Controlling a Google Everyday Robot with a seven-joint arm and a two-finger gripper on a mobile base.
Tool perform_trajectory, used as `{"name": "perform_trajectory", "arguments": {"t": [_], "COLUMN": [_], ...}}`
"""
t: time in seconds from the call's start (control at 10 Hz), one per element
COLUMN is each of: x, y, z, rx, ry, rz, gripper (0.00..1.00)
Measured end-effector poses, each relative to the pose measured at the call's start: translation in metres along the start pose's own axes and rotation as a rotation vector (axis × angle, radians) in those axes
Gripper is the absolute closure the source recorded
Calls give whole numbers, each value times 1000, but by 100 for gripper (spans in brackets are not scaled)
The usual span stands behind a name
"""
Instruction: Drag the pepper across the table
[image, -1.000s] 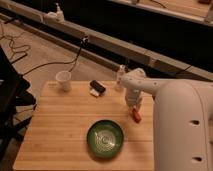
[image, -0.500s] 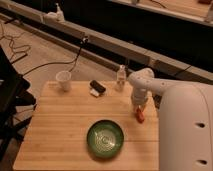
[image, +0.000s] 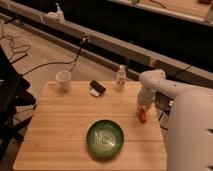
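Note:
The pepper (image: 143, 115) is a small red-orange piece held in my gripper near the right edge of the light wooden table (image: 60, 125). My gripper (image: 143, 106) hangs from the white arm straight down onto the pepper's upper end, closed on it. The pepper's lower end sticks out below the gripper. The arm's white body fills the right side of the view.
A green bowl (image: 105, 138) sits at the front middle of the table. A black-and-white block (image: 96, 88), a white cup (image: 63, 80) and a small bottle (image: 120, 78) stand along the far edge. The table's right edge is close to the pepper.
The gripper and the pepper have moved together toward the right edge of the table, a little farther from the bowl.

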Motion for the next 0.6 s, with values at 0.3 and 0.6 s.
{"name": "perform_trajectory", "arguments": {"t": [0.3,0.6], "x": [7,14], "y": [-22,-44], "z": [-4,-6], "rx": [-18,-21], "ry": [3,8], "rz": [42,81], "gripper": [88,88]}}
